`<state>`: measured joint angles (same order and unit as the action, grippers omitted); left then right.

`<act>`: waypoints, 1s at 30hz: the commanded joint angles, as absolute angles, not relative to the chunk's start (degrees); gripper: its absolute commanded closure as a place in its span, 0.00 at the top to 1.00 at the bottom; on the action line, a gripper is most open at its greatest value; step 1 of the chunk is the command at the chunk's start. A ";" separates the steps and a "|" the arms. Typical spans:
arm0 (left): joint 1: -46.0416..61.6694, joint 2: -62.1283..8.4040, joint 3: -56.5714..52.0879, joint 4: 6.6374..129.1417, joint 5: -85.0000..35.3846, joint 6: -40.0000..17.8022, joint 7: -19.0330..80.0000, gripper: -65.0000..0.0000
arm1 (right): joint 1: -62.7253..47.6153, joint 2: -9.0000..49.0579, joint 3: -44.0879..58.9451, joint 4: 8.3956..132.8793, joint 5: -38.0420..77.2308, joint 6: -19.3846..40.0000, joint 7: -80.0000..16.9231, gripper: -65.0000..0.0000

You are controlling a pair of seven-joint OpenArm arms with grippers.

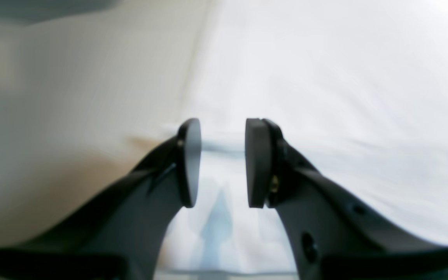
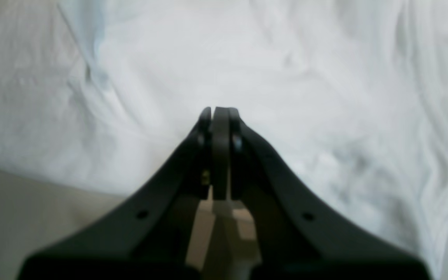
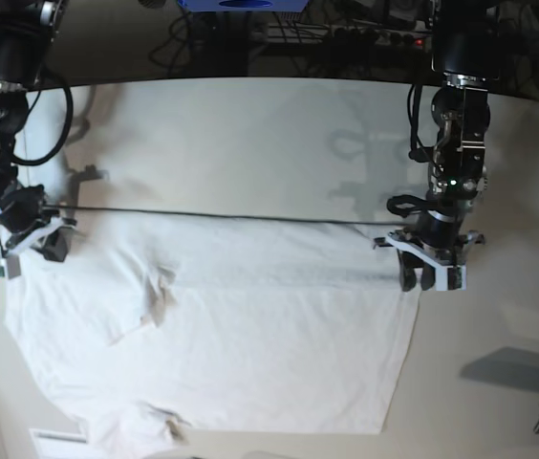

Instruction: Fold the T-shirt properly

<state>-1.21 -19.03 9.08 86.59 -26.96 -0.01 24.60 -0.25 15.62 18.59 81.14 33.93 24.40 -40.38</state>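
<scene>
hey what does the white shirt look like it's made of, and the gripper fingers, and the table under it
T-shirt: soft matte woven or knit cloth, likely cotton; it wrinkles and drapes flat.
Left gripper fingers: matte black, probably moulded plastic with rubbery-looking pads.
Table: smooth, pale beige, faintly shadow-catching; laminate or painted board, hard to tell.

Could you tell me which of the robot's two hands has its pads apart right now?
The left hand, poised at the T-shirt edge, shows a clear gap between its pads; the right hand is pressed shut.
</scene>
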 commanded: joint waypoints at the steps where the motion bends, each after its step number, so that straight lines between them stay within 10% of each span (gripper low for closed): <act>1: -2.59 -19.74 9.19 86.64 -26.07 0.57 23.43 0.29 | 1.10 16.66 19.03 82.07 34.51 24.48 -38.81 0.00; 9: -4.44 -19.74 9.98 76.97 -25.98 0.57 23.34 0.10 | 1.10 17.10 18.68 75.38 34.42 24.48 -34.68 0.00; 30: 6.20 -20.09 9.36 80.66 -25.98 0.57 23.78 0.00 | -3.47 16.40 18.42 80.57 17.10 24.57 -36.79 0.00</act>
<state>5.54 -19.57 9.37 80.68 -25.91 0.19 20.10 -3.79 15.59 18.13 80.14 17.93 24.99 -35.57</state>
